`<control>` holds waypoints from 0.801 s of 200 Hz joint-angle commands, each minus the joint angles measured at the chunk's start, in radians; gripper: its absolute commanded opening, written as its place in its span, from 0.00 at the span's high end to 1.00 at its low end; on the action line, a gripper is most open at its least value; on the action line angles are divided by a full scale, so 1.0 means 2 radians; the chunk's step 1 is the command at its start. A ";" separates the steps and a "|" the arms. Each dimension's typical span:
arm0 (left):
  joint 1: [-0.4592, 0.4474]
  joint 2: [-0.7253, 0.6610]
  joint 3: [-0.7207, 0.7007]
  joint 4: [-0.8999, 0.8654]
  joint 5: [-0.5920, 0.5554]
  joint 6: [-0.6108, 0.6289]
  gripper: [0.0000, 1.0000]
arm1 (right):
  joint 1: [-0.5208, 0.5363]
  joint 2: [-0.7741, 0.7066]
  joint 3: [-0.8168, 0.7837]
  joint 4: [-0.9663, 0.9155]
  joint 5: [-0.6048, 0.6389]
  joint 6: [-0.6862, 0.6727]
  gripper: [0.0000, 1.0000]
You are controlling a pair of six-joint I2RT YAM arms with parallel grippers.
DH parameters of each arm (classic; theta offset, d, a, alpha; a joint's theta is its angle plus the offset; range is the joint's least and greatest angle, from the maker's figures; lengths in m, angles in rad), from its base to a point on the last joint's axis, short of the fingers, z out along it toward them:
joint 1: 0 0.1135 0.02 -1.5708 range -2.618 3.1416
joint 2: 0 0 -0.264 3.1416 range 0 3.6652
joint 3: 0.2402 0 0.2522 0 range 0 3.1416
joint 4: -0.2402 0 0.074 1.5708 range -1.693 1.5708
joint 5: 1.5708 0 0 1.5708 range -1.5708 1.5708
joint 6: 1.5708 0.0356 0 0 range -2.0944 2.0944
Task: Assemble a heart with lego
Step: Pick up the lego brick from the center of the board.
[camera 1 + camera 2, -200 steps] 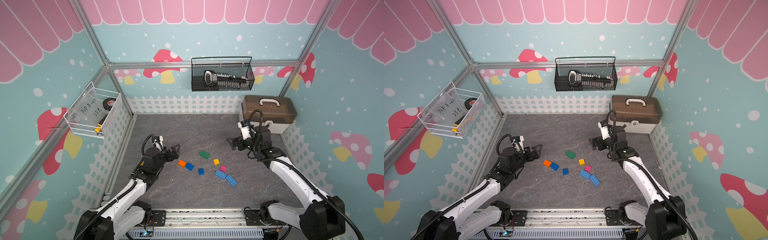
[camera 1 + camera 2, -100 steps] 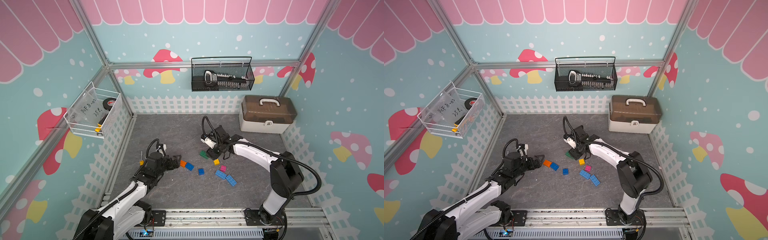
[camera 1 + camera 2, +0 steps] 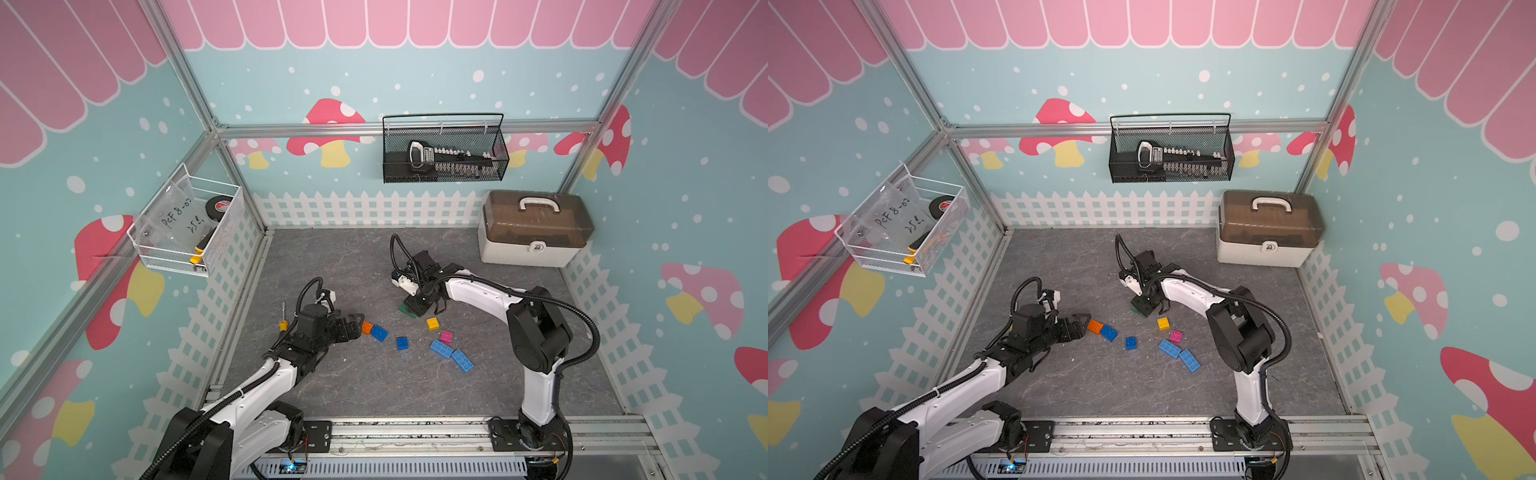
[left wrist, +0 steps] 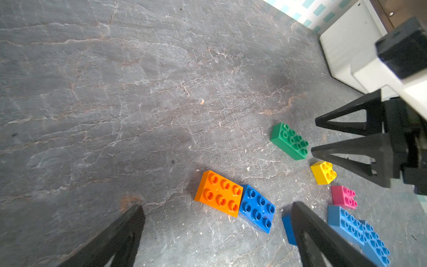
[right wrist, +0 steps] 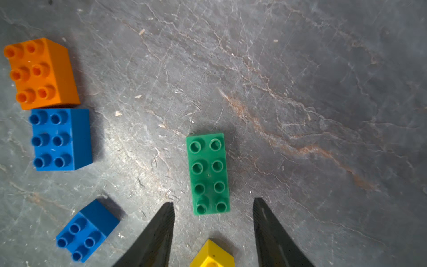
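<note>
Where fingers (image 5: 159, 233) gape, green brick (image 5: 208, 173) lies.

Reads "PCF 8-0…" and, beneath, "25" plus an unclear letter, handwritten on the clear bag (image 3: 176, 218) in the white wire basket (image 3: 172, 266).

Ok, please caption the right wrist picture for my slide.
Open right gripper still above the green brick; an orange brick, two blue bricks and a yellow brick lie nearby.
</note>
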 commanded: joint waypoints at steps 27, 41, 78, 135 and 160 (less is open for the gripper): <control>-0.002 0.017 0.020 -0.005 0.014 0.008 0.02 | 0.010 0.022 0.009 -0.021 -0.013 -0.014 0.47; -0.003 0.019 0.023 -0.006 0.014 0.009 0.02 | 0.011 0.029 0.012 -0.021 -0.013 -0.013 0.46; -0.004 0.018 0.023 -0.010 0.014 0.013 0.02 | 0.010 0.049 0.027 -0.021 -0.004 -0.009 0.46; -0.005 0.025 0.027 -0.015 0.012 0.017 0.02 | 0.011 0.067 0.044 -0.024 0.007 -0.009 0.51; -0.006 0.029 0.029 -0.014 0.014 0.018 0.02 | 0.012 0.066 0.046 -0.024 0.006 -0.008 0.60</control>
